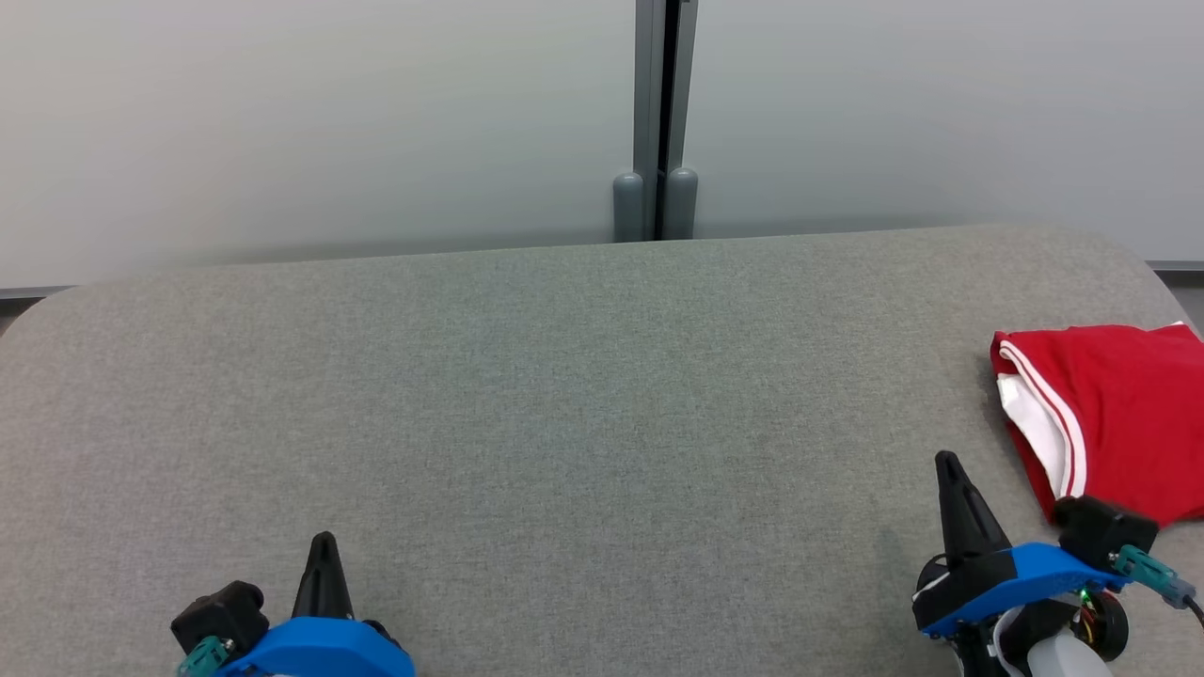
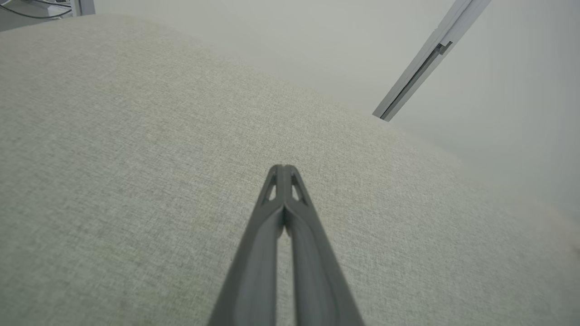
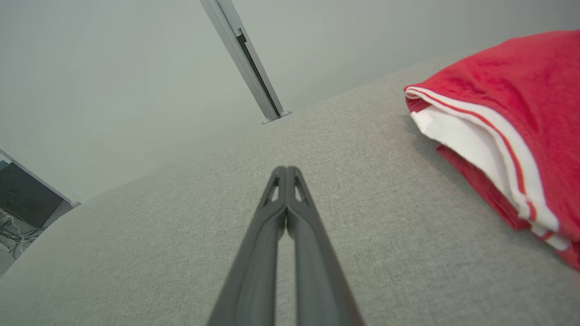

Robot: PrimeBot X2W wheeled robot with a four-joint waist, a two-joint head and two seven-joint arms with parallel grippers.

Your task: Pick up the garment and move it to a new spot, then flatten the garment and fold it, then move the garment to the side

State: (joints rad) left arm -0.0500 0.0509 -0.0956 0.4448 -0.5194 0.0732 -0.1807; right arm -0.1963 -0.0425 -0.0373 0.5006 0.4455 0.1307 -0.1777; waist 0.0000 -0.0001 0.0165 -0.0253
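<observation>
The garment (image 1: 1115,414) is red with white trim and lies folded at the right edge of the grey padded table (image 1: 564,404). In the right wrist view the garment (image 3: 512,113) shows at the upper right, white inner layers facing me. My right gripper (image 1: 945,463) hovers just left of the garment's near corner, fingers pressed together and empty; the same right gripper (image 3: 286,170) points across bare fabric. My left gripper (image 1: 324,541) sits at the lower left, far from the garment. Seen from the left wrist, the left gripper (image 2: 283,168) is shut with nothing in it.
A pale partition wall with a grey vertical post (image 1: 657,122) stands behind the table's far edge. Cables and a dark panel (image 3: 22,199) lie beyond the table's rounded corner in the right wrist view. The table's right edge runs close by the garment.
</observation>
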